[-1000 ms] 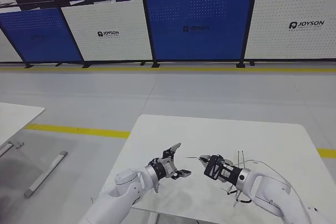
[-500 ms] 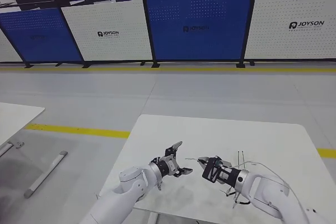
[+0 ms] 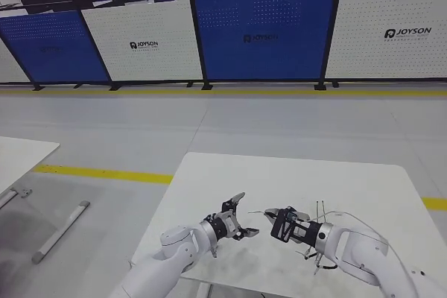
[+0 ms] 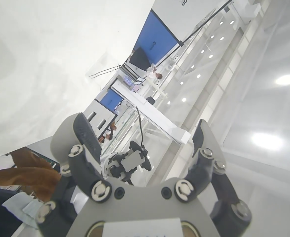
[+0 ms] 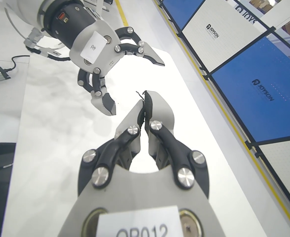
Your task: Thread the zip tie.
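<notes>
Right hand [image 5: 145, 103] pinched shut on the zip tie [image 5: 140, 95] — tip pointing toward the wide-open left hand [image 5: 135, 85].

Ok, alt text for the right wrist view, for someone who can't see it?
The right gripper is shut on a thin black zip tie, its tip poking out in front. Facing it close by, the left gripper is open above the white table.

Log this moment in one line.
left gripper open | right gripper shut on zip tie | facing each other above table
</notes>
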`<action>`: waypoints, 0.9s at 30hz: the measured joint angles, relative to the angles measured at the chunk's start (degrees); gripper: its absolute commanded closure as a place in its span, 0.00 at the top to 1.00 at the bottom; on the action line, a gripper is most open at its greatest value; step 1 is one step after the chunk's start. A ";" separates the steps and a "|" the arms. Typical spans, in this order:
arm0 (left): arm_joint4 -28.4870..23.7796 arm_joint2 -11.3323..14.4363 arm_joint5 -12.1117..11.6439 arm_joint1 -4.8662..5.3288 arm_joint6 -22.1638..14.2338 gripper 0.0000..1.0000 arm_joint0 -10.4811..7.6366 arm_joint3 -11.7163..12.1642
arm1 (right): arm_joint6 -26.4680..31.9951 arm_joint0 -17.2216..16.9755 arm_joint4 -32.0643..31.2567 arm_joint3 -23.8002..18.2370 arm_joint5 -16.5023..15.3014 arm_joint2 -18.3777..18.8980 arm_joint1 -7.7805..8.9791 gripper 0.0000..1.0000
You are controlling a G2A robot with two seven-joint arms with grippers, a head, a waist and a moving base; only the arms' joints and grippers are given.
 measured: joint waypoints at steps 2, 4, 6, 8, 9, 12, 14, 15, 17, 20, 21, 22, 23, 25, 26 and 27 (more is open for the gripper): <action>-0.63 0.18 -0.38 -0.21 0.36 0.67 -0.24 0.53 | 0.00 0.00 0.00 0.00 0.00 0.00 0.00 0.00; -1.46 0.20 -0.45 -0.36 0.69 0.43 -0.41 0.85 | 0.00 0.00 0.00 0.00 0.00 0.00 0.00 0.00; -2.29 0.08 0.10 -0.44 0.47 0.35 -0.46 0.93 | 0.00 0.00 0.00 0.00 0.00 0.00 0.00 0.00; -2.28 -0.27 0.58 -0.41 0.16 0.31 -0.25 0.77 | 0.00 0.00 0.00 0.00 0.00 0.00 0.00 0.00; -2.08 -0.40 0.78 -0.37 -0.01 0.26 -0.08 0.62 | 0.00 0.00 0.00 0.00 0.00 0.00 0.00 0.00; -1.94 -0.97 1.53 -0.24 -0.94 0.15 0.66 0.10 | 0.00 0.00 0.00 0.00 0.00 0.00 0.00 0.00; -1.81 -1.40 1.91 -0.16 -1.27 0.10 1.03 -0.16 | 0.00 0.00 0.00 0.00 0.00 0.00 0.00 0.00; -1.74 -1.52 2.05 -0.15 -1.35 0.10 1.12 -0.23 | 0.00 0.00 0.00 0.00 0.00 0.00 0.00 0.00; -1.62 -1.63 2.19 -0.14 -1.41 0.08 1.21 -0.23 | 0.00 0.00 0.00 0.00 0.00 0.00 0.00 0.00; -1.76 -1.49 2.19 -0.22 -1.31 0.07 0.98 -0.02 | 0.00 0.00 0.00 0.00 0.00 0.00 0.00 0.00; -1.84 -1.43 2.19 -0.25 -1.23 0.08 0.86 0.09 | 0.00 0.00 0.00 0.00 0.00 0.00 0.00 0.00; -1.91 -1.33 2.18 -0.29 -1.09 0.10 0.69 0.24 | 0.00 0.00 0.00 0.00 0.00 0.00 0.00 0.00; -1.93 -1.25 2.18 -0.32 -0.98 0.13 0.57 0.32 | 0.00 0.00 0.00 0.00 0.00 0.00 0.00 0.00; -1.93 -1.11 2.18 -0.36 -0.83 0.26 0.42 0.43 | 0.00 0.00 0.00 0.00 0.00 0.00 0.00 0.00; -1.92 -1.05 2.18 -0.37 -0.77 0.34 0.35 0.47 | 0.00 0.00 0.00 0.00 0.00 0.00 0.00 0.00; -1.90 -1.02 2.18 -0.38 -0.72 0.38 0.32 0.49 | 0.00 0.00 0.00 0.00 0.00 0.00 0.00 0.00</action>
